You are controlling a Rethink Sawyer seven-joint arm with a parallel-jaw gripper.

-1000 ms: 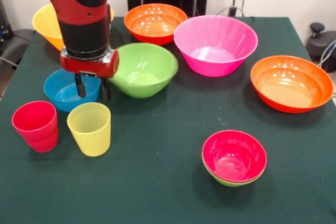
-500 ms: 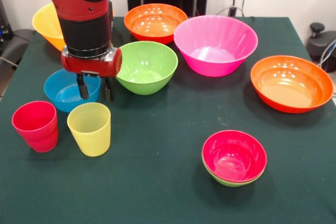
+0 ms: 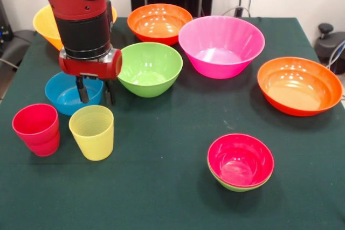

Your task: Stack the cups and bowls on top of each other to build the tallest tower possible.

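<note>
fingers [image 3: 96, 95] apart, holding nothing | hanging over blue bowl [image 3: 66, 94] rim | yellow cup [image 3: 92, 131] just below

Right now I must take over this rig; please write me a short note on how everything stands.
Hand: open, empty, hovering over the blue bowl, beside the green bowl.
Done: red bowl nested in a small green bowl, front of the table.
Left: pink bowl, two orange bowls, yellow bowl, red cup and yellow cup, all standing apart, unstacked.
</note>
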